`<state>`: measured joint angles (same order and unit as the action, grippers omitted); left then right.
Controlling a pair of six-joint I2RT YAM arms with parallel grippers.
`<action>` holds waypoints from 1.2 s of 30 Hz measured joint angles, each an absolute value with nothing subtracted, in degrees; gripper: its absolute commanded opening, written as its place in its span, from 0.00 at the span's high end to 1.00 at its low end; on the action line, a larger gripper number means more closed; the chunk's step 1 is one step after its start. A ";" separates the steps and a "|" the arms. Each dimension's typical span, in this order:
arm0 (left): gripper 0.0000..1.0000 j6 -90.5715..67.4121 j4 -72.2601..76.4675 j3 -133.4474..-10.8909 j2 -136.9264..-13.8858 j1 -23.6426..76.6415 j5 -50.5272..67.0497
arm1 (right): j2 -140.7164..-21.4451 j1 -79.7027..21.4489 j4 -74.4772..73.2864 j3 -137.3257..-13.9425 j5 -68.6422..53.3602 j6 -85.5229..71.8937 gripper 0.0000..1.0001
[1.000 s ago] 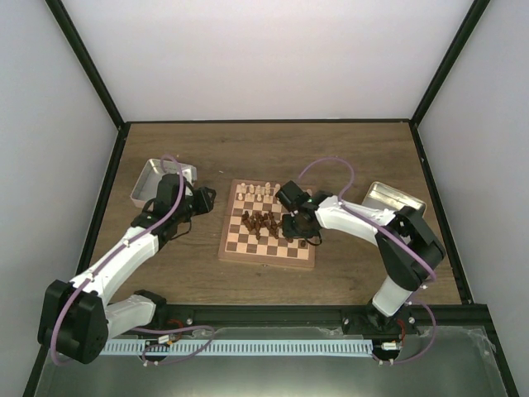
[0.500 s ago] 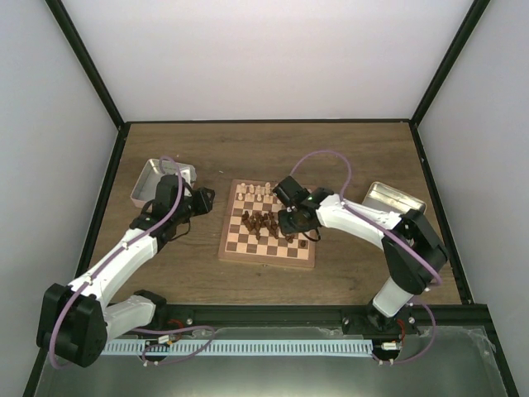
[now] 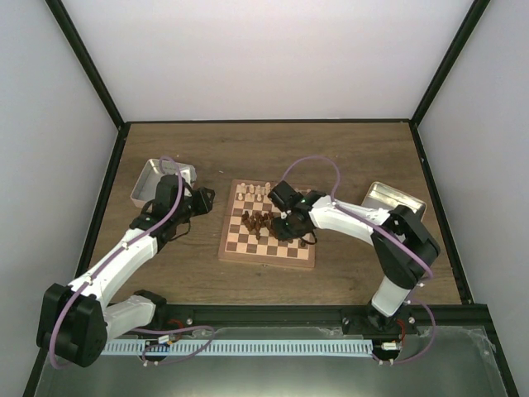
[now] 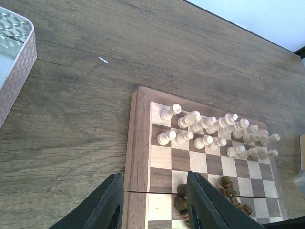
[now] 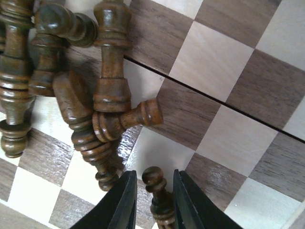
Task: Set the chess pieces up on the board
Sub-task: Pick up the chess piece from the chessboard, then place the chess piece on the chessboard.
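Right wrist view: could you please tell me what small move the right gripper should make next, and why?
Probably close on the dark piece, then lift straight up: it sits between the fingers of the right gripper, beside toppled dark pieces on the board.

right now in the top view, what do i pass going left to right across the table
metal tray → left tool → chessboard → second metal tray

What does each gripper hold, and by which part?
Nothing yet: right gripper jaws flank a dark pawn at its neck, gaps showing; left gripper is empty.
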<state>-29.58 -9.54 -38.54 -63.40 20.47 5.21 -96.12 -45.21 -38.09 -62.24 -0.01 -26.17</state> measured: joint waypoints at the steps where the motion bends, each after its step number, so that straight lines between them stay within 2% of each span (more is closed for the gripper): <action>1: 0.62 -29.61 -9.54 -38.54 -63.40 20.47 5.21 | -96.51 -45.21 -38.15 -62.24 0.05 -26.15 0.78; 11: 0.61 -29.58 -9.56 -38.54 -63.37 20.47 5.23 | -97.86 -45.58 -37.65 -62.35 2.39 -26.26 0.92; 17: 0.58 -29.39 -9.52 -38.44 -62.22 20.47 6.52 | -96.82 -45.58 -35.05 -61.19 3.53 -28.73 0.92; 27: 0.53 -29.63 -4.62 -34.87 -57.82 22.90 15.70 | -79.75 -45.58 -22.15 -53.43 2.26 -42.22 0.91; 33: 0.52 -32.62 -0.01 -31.97 -57.17 26.37 19.81 | -76.40 -45.58 -16.10 -50.85 0.99 -46.63 0.91; 36: 0.48 -35.48 4.12 -29.82 -57.04 27.59 22.04 | -75.48 -45.58 -14.83 -49.36 0.43 -47.27 0.91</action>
<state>-35.48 4.12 -29.82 -57.04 27.59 22.04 -75.48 -45.58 -14.83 -49.36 0.43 -47.27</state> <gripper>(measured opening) 0.490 0.109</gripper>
